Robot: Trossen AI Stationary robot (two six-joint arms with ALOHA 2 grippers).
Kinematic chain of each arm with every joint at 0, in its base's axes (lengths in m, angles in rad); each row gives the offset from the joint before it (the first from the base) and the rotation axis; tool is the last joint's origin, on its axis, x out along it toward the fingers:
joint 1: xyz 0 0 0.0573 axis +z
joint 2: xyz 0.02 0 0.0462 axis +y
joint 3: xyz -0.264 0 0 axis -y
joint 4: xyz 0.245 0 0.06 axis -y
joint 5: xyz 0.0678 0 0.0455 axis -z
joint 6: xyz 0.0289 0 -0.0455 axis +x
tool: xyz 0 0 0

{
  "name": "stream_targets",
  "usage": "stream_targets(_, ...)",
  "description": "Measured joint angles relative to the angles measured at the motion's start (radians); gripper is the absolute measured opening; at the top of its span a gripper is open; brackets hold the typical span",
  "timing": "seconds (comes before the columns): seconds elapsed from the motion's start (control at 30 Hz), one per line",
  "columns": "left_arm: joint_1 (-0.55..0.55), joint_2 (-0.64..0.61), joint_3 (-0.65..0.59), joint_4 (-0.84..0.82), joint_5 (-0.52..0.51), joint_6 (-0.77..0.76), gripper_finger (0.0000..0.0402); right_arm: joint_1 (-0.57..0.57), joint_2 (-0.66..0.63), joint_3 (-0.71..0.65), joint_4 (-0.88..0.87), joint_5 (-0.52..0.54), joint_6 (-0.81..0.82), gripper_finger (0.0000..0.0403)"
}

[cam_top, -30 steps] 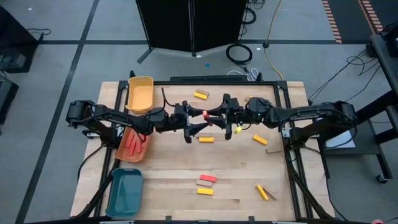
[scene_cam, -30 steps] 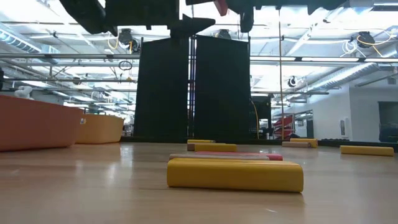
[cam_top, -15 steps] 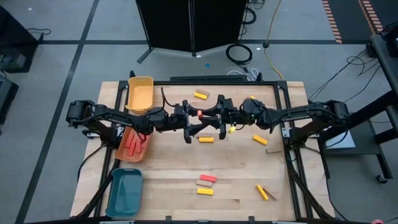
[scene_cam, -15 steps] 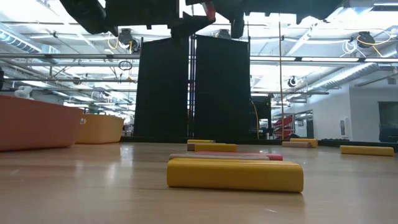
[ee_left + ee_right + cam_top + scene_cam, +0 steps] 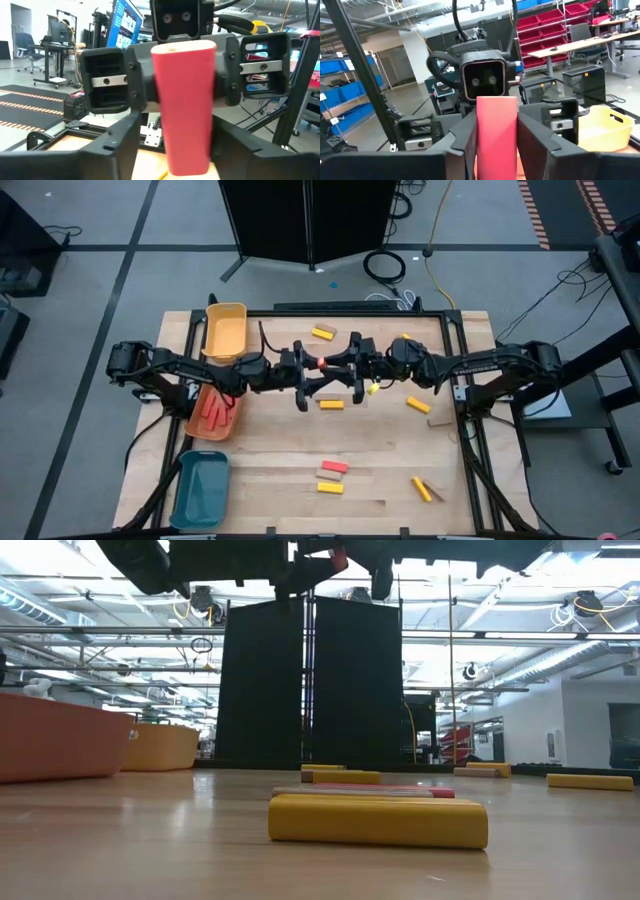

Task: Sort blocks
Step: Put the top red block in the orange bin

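Observation:
A red block (image 5: 322, 362) hangs in the air above the table's middle, between the two grippers, which face each other. My right gripper (image 5: 336, 365) is shut on it. My left gripper (image 5: 316, 370) is open; in the left wrist view its fingers (image 5: 117, 150) stand on either side of the block's free end (image 5: 186, 125) with gaps showing. In the low view the block (image 5: 338, 557) shows at the top edge. Other yellow, red and tan blocks lie flat on the table, among them a yellow one (image 5: 330, 404) under the grippers. My right gripper pinches the red block (image 5: 496, 127) between its two fingers (image 5: 466, 137), which press on the block's two long sides. It comes level from the table's right, fingers lying along the block. The block is lifted clear and sticks out past the fingertips toward the left gripper.
On the table's left side stand a yellow tray (image 5: 226, 331), an orange tray (image 5: 196, 420) holding red blocks, and a teal tray (image 5: 200, 490). Loose blocks lie near the far edge (image 5: 322, 332), at the right (image 5: 418, 404) and near the front (image 5: 333, 467), (image 5: 422, 488).
My right gripper has carried the red block a short way toward the table's left, up to my left gripper's open fingers. It then held still. My left gripper has kept its place and closed partway.

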State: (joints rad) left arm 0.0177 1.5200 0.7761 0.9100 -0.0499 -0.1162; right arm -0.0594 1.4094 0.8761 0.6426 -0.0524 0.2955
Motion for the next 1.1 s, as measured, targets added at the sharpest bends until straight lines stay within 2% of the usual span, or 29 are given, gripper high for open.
stream_targets(0.23,0.0,0.0,0.0,-0.01,0.005,0.007,0.0087,0.0,-0.001,0.0,-0.017,-0.006,-0.059,0.01)
stream_targets(0.37,0.0,0.0,0.0,-0.01,0.004,0.013,0.0086,-0.006,-0.001,0.0,-0.019,-0.009,-0.05,0.0107)
stream_targets(0.57,0.014,-0.034,0.0,-0.083,-0.013,0.027,0.0089,-0.017,-0.046,0.0,-0.107,-0.004,-0.111,0.0157)
stream_targets(0.7,0.023,-0.162,0.0,-0.327,-0.039,0.023,0.0092,-0.047,-0.153,0.0,-0.288,-0.002,-0.148,0.0185)
stream_targets(0.83,0.021,-0.359,0.004,-0.74,-0.108,-0.077,0.0093,-0.058,-0.251,0.0,-0.513,0.002,-0.168,0.0199)
stream_targets(1.0,0.009,-0.566,0.026,-1.298,-0.122,-0.427,0.0094,-0.041,-0.288,0.0,-0.739,0.001,-0.187,0.0199)
stream_targets(1.1,-0.029,-0.632,0.022,-1.615,-0.113,-0.699,0.0094,-0.022,-0.264,0.0,-0.769,0.001,-0.19,0.0197)
